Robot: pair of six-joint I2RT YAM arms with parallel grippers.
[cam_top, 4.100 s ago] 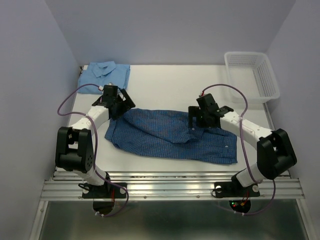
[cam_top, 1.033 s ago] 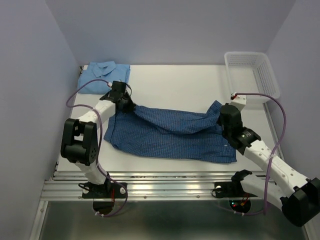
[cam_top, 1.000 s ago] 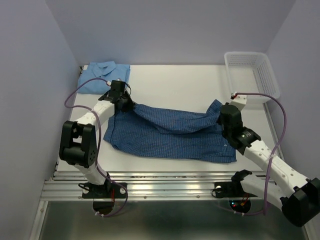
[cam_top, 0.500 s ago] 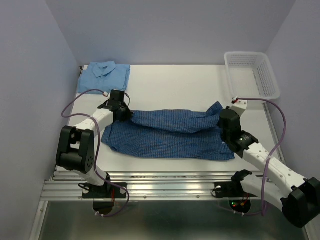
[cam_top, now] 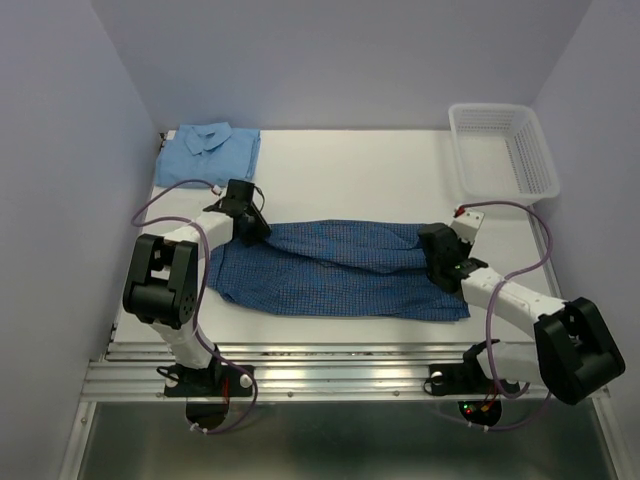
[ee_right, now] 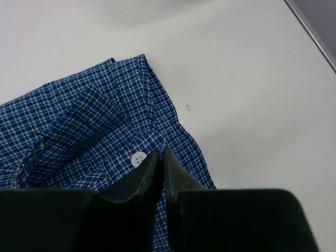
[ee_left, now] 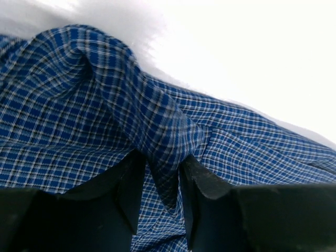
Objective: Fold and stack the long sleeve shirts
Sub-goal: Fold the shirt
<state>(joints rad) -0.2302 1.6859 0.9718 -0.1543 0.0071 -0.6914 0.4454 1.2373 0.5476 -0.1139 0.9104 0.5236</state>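
Releasing a raised fold of the dark blue checked cloth shirt [cam_top: 340, 275] from left hand [ee_left: 160, 178], nipping its buttoned edge in right hand [ee_right: 160, 160], leaving white worktop [cam_top: 350, 170] open behind.

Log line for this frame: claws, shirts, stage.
left claw: opening at dark blue shirt | right claw: shut on same shirt, by a button | light blue shirt: folded, far-left corner | stacked: no
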